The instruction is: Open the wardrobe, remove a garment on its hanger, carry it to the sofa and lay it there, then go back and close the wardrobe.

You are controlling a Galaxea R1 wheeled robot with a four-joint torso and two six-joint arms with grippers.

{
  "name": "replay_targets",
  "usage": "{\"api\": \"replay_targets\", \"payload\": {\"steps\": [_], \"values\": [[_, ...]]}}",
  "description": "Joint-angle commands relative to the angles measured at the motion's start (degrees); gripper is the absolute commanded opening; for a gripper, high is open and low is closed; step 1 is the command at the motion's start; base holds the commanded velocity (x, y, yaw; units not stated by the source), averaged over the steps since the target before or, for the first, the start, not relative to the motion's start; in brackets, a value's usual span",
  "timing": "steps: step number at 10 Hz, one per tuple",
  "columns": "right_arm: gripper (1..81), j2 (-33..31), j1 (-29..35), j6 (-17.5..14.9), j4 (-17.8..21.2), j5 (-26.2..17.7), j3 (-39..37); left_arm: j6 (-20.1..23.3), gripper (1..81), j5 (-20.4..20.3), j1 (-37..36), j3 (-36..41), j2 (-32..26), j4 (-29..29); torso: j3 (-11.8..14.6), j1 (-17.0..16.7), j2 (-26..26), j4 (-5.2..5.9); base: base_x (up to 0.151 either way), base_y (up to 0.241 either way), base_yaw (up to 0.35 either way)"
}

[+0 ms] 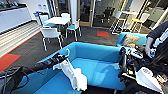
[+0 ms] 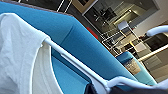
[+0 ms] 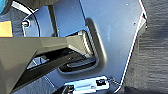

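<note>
Head view: left pincer (image 1: 60, 58) grips the hanger (image 1: 67, 53) over the sofa (image 1: 100, 66) seat, shirt (image 1: 72, 73) draped down onto the cushion; best to lower w/ hanger level so it lies flat, clear of sofa's back. Left wrist: hanger bar and shirt close above sofa, patterned cushion (image 2: 131, 66) beyond its far end. Right wrist: can't tell the right pincer's state; in head view, a person (image 1: 152, 40) stands right of sofa, table (image 1: 58, 20) & chairs (image 1: 50, 33) well behind it.

Left arm: enters from left, pincer (image 1: 60, 59) closed on hanger (image 1: 67, 53) | garment (image 1: 73, 75): white, draped from hanger down onto sofa (image 1: 100, 53) seat | beside sofa: blue seat (image 1: 140, 38) with patterned cushion (image 1: 130, 40) | behind: white table (image 1: 58, 20), white chairs (image 1: 51, 33) | right edge: person's hand (image 1: 148, 50) on control rig (image 1: 136, 53)
</note>
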Motion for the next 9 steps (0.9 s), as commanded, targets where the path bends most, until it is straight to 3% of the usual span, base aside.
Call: {"api": "replay_targets", "payload": {"steps": [1,5,6,7,8,9], "values": [[81.1,-0.07,0.18,-0.22,-0.34,-2.96,0.16,0.56,1.0,-2.15,-6.65,5.02,-2.74,3.61,0.00,0.00,0.00,0.00,0.000,0.000,0.000],[81.1,-0.16,0.09,-0.31,-0.34,-2.87,0.16,0.56,1.0,-2.50,-2.52,4.40,-5.82,5.89,0.00,0.00,0.00,0.00,0.000,0.000,0.000],[81.1,-0.07,0.09,-0.31,-0.34,-2.87,0.16,0.56,1.0,-2.85,-1.46,4.31,-6.17,6.42,-1.85,0.00,0.00,0.00,0.000,0.000,0.000],[81.1,-0.07,0.10,-0.31,-0.34,-2.78,0.16,0.56,1.0,-2.94,-0.15,3.79,-6.35,6.68,-5.39,0.00,0.00,0.00,0.000,0.000,0.000],[81.1,-0.07,0.09,-0.31,-0.34,-2.78,0.16,0.65,1.0,-3.29,0.90,2.12,-6.17,6.68,-0.55,-0.02,0.00,0.00,0.000,0.000,0.000],[81.1,-0.16,0.01,-0.31,-0.34,-2.78,0.16,0.65,1.0,-3.55,1.61,0.72,-6.08,6.77,-1.64,-0.04,0.00,0.00,0.000,0.000,0.000]]}}
